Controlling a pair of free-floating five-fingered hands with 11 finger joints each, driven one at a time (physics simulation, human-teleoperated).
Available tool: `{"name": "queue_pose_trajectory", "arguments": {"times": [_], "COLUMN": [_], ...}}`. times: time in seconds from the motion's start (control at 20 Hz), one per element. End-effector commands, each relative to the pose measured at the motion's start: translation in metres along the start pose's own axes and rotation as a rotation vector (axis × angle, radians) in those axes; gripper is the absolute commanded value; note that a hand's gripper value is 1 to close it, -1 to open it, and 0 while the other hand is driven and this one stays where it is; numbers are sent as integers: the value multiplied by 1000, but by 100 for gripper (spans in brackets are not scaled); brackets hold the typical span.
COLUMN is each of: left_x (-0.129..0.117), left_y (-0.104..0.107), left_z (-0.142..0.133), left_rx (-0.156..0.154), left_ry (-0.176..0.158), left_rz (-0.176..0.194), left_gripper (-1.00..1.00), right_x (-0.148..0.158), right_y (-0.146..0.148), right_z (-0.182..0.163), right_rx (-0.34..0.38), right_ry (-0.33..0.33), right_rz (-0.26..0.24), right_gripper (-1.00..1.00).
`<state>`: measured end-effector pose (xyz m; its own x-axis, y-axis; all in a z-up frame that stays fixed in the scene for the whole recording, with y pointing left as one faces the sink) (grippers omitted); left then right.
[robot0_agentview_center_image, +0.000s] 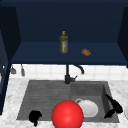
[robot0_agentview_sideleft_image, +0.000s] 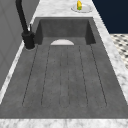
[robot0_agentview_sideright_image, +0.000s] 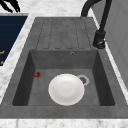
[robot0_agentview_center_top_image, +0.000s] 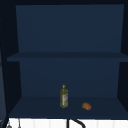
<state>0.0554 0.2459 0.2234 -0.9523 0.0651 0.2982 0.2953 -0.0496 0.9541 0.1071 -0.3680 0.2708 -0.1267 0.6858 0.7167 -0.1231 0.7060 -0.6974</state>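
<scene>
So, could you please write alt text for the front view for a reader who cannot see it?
A large red ball sits before a grey sink holding a white plate, with black hands left and right. Above, a bottle and brown lump stand on a blue shelf.

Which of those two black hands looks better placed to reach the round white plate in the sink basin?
Probably the right hand: it hovers with straight fingers over the basin's right edge, close beside the round white plate. The left hand, fingers curled, hangs over the grooved draining board, with the big red ball between it and the plate.
</scene>
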Motion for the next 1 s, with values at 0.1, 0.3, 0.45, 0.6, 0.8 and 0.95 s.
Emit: {"name": "queue_pose_trajectory", "arguments": {"times": [0.1, 0.3, 0.45, 0.6, 0.8, 0.95], "left_x": [0, 0, 0, 0, 0, 0], "left_y": [0, 0, 0, 0, 0, 0], "left_z": [0, 0, 0, 0, 0, 0], "left_rx": [0, 0, 0, 0, 0, 0], "left_ry": [0, 0, 0, 0, 0, 0], "left_rz": [0, 0, 0, 0, 0, 0], "left_gripper": [0, 0, 0, 0, 0, 0], "right_x": [13, 26, 20, 31, 32, 34], "right_y": [27, 36, 41, 44, 44, 46], "right_z": [-7, -12, -10, -13, -5, -8], "right_rx": [18, 15, 29, 79, 131, 132], "right_ry": [18, 18, 14, -6, -11, -7], "right_rz": [146, 122, 99, 211, 249, 285], "right_gripper": [-100, -100, -100, -100, -100, -100]}}
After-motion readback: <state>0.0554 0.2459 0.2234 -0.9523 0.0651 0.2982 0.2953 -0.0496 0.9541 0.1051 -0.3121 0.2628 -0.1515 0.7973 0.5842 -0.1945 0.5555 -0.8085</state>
